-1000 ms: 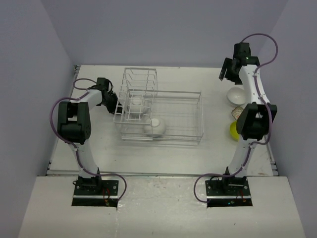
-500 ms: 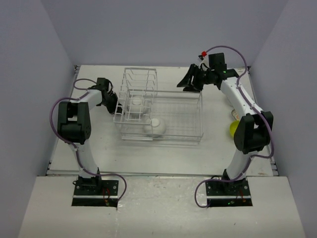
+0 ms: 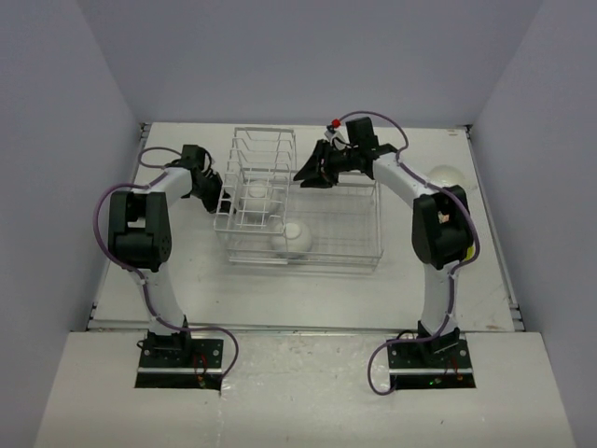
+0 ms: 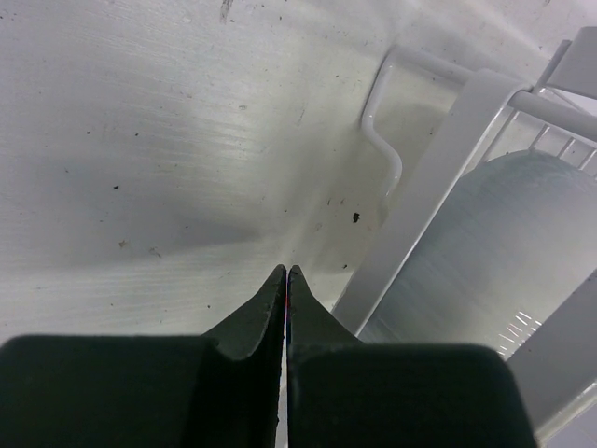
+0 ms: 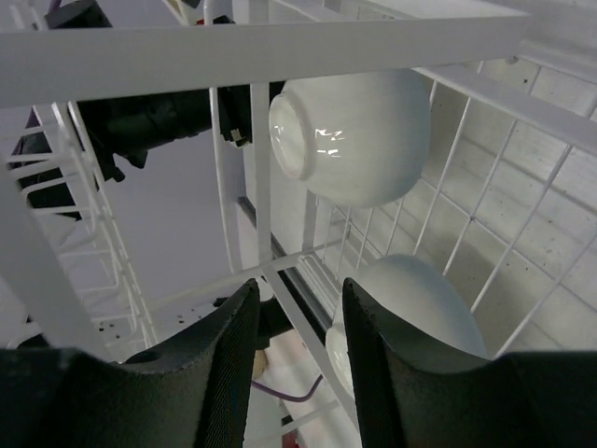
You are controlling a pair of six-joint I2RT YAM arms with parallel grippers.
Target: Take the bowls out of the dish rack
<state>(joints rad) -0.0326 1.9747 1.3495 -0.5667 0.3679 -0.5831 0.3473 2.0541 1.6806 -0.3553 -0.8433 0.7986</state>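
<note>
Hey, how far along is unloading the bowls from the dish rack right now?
Done: one white bowl sits on the table right of the dish rack; the right arm may hide others. In hand: nothing is held. The right gripper hovers open over the rack's far side, and the left gripper is shut beside its left end. Left: two white bowls in the rack, one in the basket, one in the slotted section.

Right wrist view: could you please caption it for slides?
Open right gripper faces a white bowl and a second bowl in the dish rack.
</note>
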